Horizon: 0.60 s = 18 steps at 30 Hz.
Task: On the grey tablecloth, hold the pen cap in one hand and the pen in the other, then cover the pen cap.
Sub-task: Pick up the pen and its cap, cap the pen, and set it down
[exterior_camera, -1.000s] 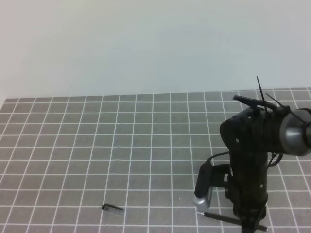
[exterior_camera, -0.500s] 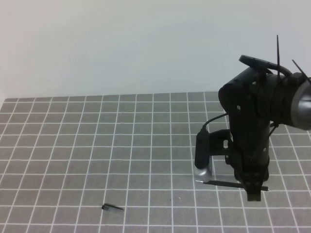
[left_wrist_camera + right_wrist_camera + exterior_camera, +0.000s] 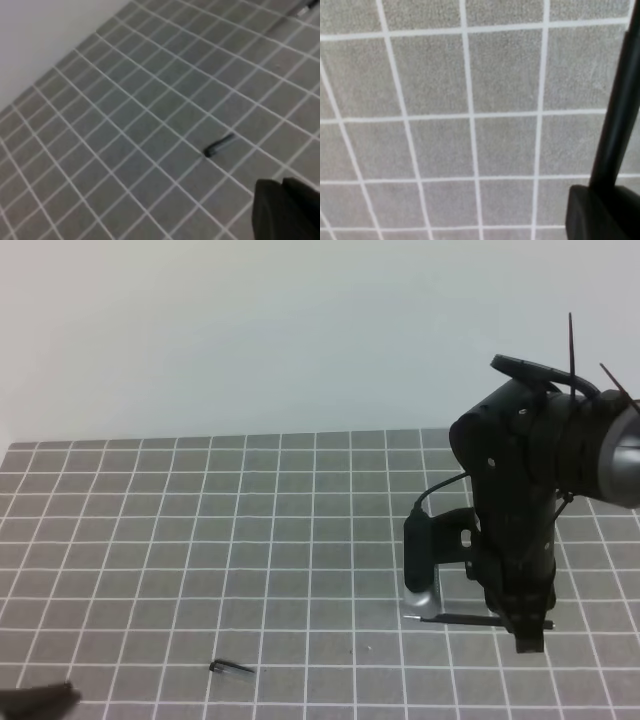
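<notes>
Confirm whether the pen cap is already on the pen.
No: the pen cap lies alone on the grey tablecloth, far from the pen.

Stood plain and pale behind the far edge of the gridded cloth: a bare wall (image 3: 300, 330), unmarked, filling the upper part of the high view.

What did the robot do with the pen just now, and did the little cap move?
The right gripper, shut on the pen, lifted it off the grey tablecloth, then held about level. A dark tip, probably the left gripper, crept into the bottom left corner. The pen cap stayed where it lay.
</notes>
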Motion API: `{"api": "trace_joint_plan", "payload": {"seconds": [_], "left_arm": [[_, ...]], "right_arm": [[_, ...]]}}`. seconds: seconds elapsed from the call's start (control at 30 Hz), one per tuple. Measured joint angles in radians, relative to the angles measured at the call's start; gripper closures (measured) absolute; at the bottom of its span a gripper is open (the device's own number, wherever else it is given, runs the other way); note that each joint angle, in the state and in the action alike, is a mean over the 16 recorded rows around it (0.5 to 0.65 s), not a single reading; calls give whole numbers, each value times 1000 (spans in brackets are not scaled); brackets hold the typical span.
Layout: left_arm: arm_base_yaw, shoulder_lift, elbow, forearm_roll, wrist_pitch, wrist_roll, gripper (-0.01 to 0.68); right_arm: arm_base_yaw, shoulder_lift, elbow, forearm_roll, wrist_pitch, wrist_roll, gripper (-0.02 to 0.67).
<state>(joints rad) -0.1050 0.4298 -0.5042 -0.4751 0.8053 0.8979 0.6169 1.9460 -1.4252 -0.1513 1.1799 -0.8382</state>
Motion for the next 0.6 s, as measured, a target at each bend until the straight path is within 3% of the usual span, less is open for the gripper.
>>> {"api": "trace_joint_plan", "payload": {"seconds": [0.17, 0.6], "left_arm": [[-27, 144, -8, -102, 58, 129, 675], [-58, 483, -39, -94, 0, 223, 675]], "right_arm": [[0, 0, 0, 2, -43, -1, 596], [0, 0, 0, 13, -103, 42, 596]]}}
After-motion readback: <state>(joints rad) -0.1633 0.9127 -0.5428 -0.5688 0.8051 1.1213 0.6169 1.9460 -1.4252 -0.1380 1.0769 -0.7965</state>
